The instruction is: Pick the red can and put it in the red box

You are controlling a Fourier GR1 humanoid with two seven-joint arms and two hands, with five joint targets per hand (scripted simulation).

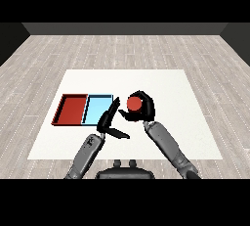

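The red can (134,103) is near the table's middle, seen from above as a red disc. My right hand (144,106) is curled round it, fingers over the far side and thumb at the near left. The red tray (72,109) lies at the left of the table with nothing in it. My left hand (109,120) is open, fingers straight and pointing up beside the light blue tray's right edge, thumb stretched toward the right. It holds nothing.
The light blue tray (97,109) lies right next to the red tray, between it and the can. My left hand stands between the can and the trays. White table (171,88) spreads to the right and far side.
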